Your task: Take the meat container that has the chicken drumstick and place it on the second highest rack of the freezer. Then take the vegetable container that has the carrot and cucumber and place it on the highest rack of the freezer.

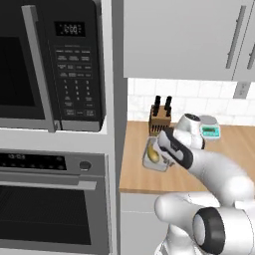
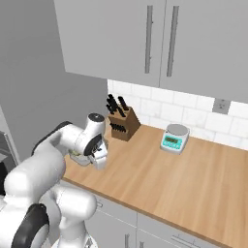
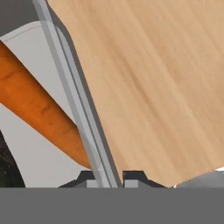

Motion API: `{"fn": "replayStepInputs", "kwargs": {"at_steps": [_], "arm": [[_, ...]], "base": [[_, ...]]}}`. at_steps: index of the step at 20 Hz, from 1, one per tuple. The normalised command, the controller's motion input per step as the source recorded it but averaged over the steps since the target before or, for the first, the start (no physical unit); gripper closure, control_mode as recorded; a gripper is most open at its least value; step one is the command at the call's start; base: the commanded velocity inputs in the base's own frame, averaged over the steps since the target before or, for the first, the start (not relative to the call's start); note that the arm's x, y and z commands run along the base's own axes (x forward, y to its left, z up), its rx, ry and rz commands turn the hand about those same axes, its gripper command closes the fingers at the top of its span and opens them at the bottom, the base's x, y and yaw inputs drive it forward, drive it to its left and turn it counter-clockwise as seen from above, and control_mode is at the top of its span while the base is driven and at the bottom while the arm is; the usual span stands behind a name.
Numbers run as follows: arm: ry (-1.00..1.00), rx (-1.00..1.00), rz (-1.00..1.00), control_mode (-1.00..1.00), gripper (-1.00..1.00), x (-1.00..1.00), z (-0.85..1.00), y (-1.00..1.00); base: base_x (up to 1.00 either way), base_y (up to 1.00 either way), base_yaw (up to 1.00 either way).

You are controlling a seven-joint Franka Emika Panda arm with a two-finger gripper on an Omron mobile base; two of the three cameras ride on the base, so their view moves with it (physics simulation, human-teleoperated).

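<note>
The counter [image 2: 184,179] is wood, and the vegetable container [image 1: 149,163] sits at its left end, near the knife block [image 2: 123,125]. The carrot [image 3: 35,109] and cucumber [image 1: 153,154] lie inside. The pincer [image 3: 110,177] straddles the container's rim, one fingertip on each side of the wall and only slightly apart; I can't tell if it's actually pinching yet. I'd squeeze firmly on that thin wall, then lift slowly and keep it level so the veg doesn't roll out.
</note>
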Motion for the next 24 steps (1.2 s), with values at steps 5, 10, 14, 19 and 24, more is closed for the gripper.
{"fn": "replayStepInputs", "kwargs": {"at_steps": [5,10,14,19,24], "arm": [[-0.01,0.23,-0.28,-1.0,1.0,-1.0,1.0,-0.26],[0.06,0.28,-0.17,-1.0,1.0,-1.0,0.95,-0.15],[0.05,0.18,-0.05,-1.0,1.0,-1.0,0.57,0.0],[0.0,0.0,0.0,1.0,1.0,0.0,0.0,0.0],[0.0,0.0,0.0,1.0,1.0,0.0,0.0,0.0]], "base": [[0.0,0.0,0.0],[0.0,0.0,0.0],[0.0,0.0,0.0],[-1.0,0.26,-0.03],[-0.95,0.95,0.35]]}}
